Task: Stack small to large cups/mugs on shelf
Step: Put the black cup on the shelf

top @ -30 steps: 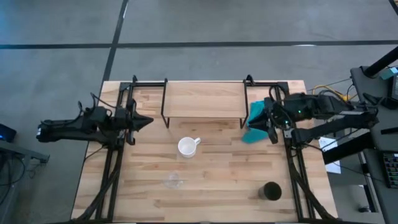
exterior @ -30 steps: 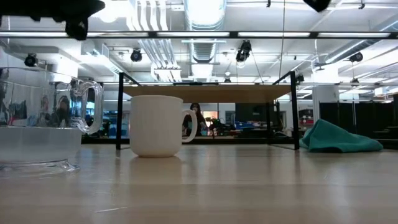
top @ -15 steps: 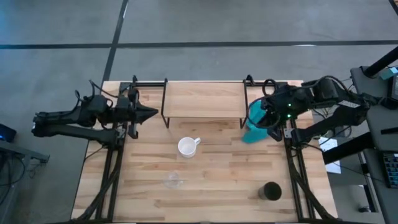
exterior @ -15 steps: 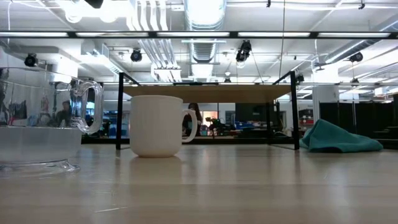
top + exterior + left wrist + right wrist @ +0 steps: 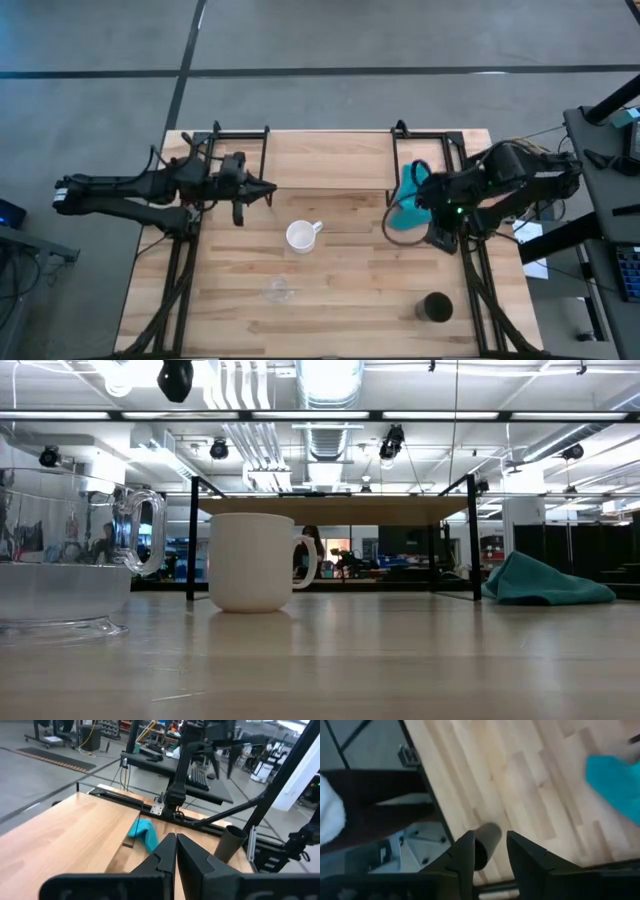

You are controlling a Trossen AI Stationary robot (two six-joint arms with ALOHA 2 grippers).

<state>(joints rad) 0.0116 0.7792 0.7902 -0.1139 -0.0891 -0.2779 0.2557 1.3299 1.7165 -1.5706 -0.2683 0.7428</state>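
**A:** High view first: where are the three cups, and which arm is nearer to each?

**B:** All three stand upright on the table, none on the shelf yet. The white mug is in the middle, just in front of the shelf, with its handle to the right. The glass cup is nearer to the front edge, a little left of the mug. The black cup is at the front right, well apart from both.

**A:** And the grippers?

**B:** The left gripper hangs by the shelf's left legs, fingers together as the left wrist view shows. The white mug lies to its right and nearer the front, and the glass cup further the same way. This arm is the closer one for both, I think.

**B:** The right gripper is beside the teal cloth, fingers apart. In its wrist view the black cup shows directly between its fingertips, so it lies straight ahead, toward the front edge.
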